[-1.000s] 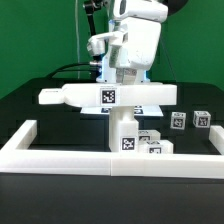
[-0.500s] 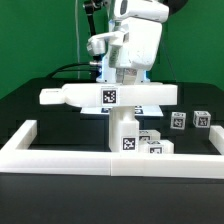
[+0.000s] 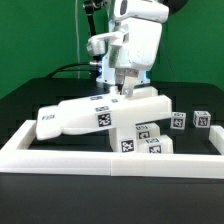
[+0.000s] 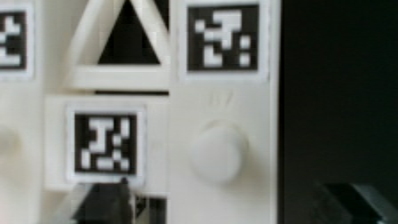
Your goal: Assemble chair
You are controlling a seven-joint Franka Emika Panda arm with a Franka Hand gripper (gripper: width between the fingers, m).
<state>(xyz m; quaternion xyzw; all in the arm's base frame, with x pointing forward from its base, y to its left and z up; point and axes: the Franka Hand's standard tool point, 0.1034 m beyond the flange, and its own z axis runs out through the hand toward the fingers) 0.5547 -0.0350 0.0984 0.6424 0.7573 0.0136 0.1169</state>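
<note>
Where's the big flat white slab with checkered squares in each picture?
Exterior view: the slab lies tilted across the middle, leaning on a white post, low end toward the exterior view's left.
Wrist view: the slab fills most of the picture, close up.
Shared landmark: the claw, just above the slab; its dark fingers show in the wrist view.

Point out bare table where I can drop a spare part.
Free: table on the exterior view's left, behind the low end of the slab; strip on its right between the small cubes and the wall. Crowded: around the post and pieces beside it.
</note>
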